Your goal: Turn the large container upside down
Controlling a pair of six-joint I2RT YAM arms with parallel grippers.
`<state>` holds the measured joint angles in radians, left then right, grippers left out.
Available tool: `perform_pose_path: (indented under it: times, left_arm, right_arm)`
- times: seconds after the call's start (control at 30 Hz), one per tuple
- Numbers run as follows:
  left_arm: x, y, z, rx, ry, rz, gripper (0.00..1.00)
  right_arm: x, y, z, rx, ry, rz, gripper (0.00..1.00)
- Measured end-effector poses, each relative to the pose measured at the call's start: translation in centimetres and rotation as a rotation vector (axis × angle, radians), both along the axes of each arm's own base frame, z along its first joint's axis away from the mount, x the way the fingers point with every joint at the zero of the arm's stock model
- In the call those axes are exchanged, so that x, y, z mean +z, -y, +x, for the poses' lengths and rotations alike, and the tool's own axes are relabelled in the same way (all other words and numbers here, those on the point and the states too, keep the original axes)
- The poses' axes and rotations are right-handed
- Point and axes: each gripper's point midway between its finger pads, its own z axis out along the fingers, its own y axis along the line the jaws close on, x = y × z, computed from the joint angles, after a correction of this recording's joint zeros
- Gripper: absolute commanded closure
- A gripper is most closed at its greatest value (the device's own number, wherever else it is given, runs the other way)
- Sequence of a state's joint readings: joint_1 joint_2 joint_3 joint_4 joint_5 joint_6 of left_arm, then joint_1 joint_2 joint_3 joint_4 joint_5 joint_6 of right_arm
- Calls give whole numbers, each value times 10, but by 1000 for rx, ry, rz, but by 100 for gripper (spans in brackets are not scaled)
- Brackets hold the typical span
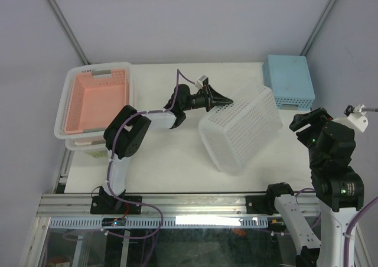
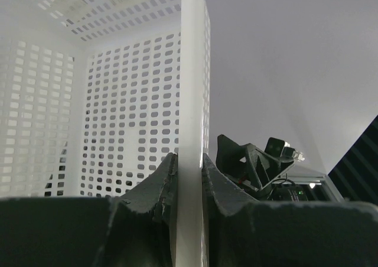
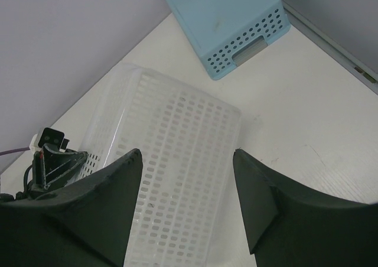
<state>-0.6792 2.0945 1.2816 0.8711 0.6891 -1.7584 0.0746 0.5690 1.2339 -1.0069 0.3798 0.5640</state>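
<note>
The large container (image 1: 242,128) is a white perforated basket, tipped on its side in the middle of the table, its base facing up and to the right. My left gripper (image 1: 227,101) is shut on its rim (image 2: 192,72); in the left wrist view the fingers (image 2: 159,184) pinch the white edge, with the perforated inside (image 2: 118,131) to the left. The right wrist view shows the container's base (image 3: 177,178) from above. My right gripper (image 3: 188,158) is open and empty, held above and to the right of the container (image 1: 301,124).
A pink basket (image 1: 97,98) sits nested in a white basket (image 1: 71,84) at the back left, with another white basket (image 1: 88,146) under it. A light blue basket (image 1: 288,81) lies upside down at the back right (image 3: 227,22). Grey walls enclose the table.
</note>
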Motion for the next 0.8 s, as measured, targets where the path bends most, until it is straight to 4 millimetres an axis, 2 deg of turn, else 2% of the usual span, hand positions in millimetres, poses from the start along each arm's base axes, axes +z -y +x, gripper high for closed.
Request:
perform_pose_path:
  times: [0.1,0.2,0.4,0.57,0.73,0.8]
  left_arm:
    - [-4,-1,0,6,14,9,99]
    - [-13,-4,2,19,28,27,75]
    - [-47,-17,8,49,40,114,40]
    - [-75,-31,13,68,37,221,22]
    - [-84,-38,14,85,85,307,3]
    - [-88,-40,13,81,111,343,1]
  right_arm:
    - [-4,0,1,0,-9,3,34]
    - [-7,-1,1,1,-17,3,34]
    - [-16,-2,4,5,-39,6,34]
    - [-29,-7,7,29,-74,18,34]
    - [-47,-20,15,84,-125,52,33]
    - [-56,-26,18,110,-148,70,33]
